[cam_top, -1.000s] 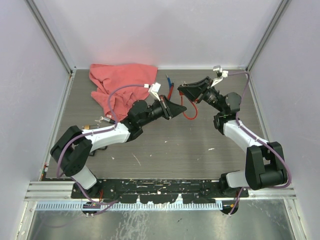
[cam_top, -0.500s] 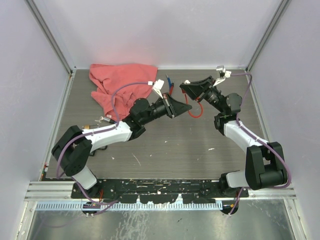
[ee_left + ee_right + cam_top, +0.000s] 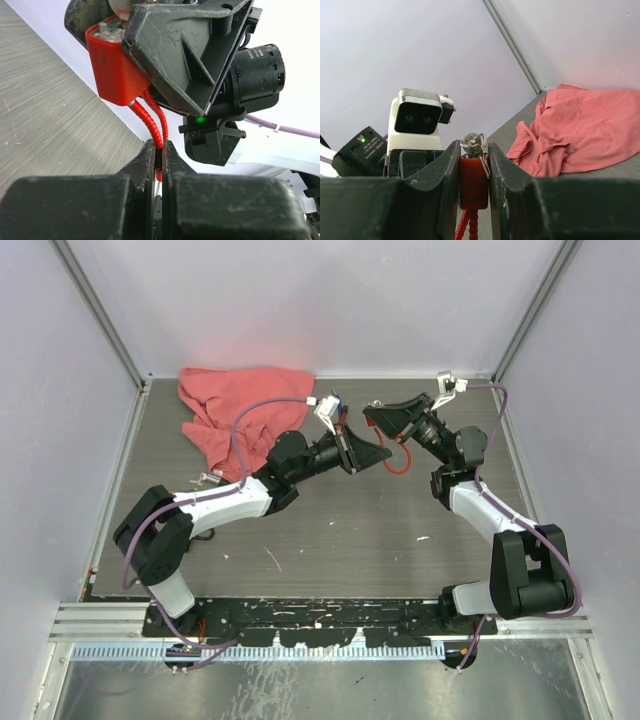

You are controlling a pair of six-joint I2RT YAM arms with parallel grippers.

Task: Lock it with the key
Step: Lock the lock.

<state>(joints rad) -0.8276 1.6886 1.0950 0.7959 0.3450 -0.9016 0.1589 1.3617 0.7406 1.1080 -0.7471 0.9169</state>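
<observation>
- The right gripper [image 3: 472, 150] has its fingers clamped on the body of the red lock [image 3: 473, 185], which is held up off the table [image 3: 330, 530].
- Keys [image 3: 473, 141] stick out at the lock's 12 o'clock end. Whether one sits in the keyhole is hard to make out.
- The left gripper [image 3: 159, 150] has its fingers pressed together on the cable [image 3: 150, 117], at 6 o'clock below the lock body. The cable's lower run is hidden between them.
- From above, the lock is almost hidden between the two grippers, and only a cable loop shows, hanging at 6 o'clock.
- A red cloth [image 3: 240, 415] lies at the table's 11 o'clock corner.
</observation>
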